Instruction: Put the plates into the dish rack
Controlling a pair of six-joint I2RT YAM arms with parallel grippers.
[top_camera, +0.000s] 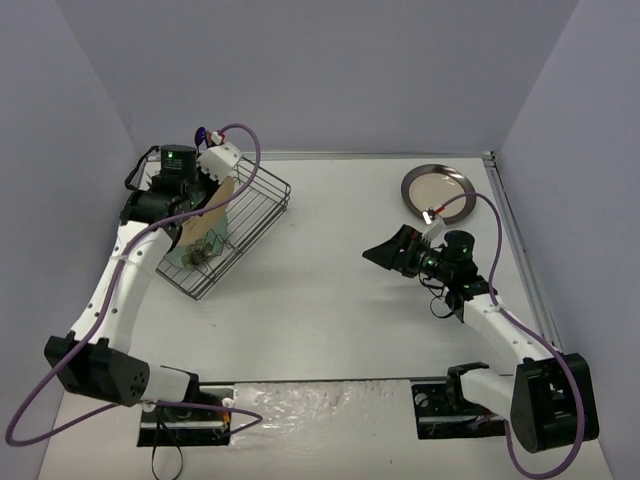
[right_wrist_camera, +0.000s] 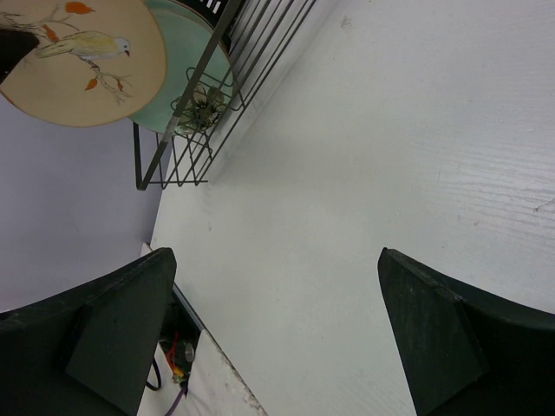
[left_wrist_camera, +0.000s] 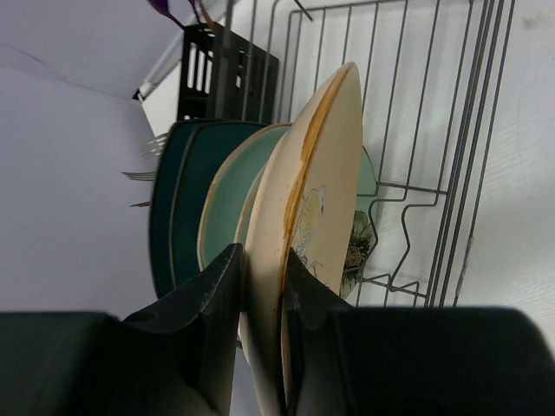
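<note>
The black wire dish rack (top_camera: 266, 196) sits far left, holding two dark teal square plates (left_wrist_camera: 169, 208), a mint-green round plate (left_wrist_camera: 227, 195) and a flowered mint plate (left_wrist_camera: 362, 247) on edge. A cream bird-painted plate (left_wrist_camera: 316, 165) is held by my left gripper, in front of the mint ones. A beige dark-rimmed plate (top_camera: 437, 187) lies flat far right, well apart.

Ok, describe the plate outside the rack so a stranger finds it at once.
Look to the table's far right corner, away from the dish rack. A round beige plate with a dark rim lies flat there; the other plates are on edge at the rack.
</note>
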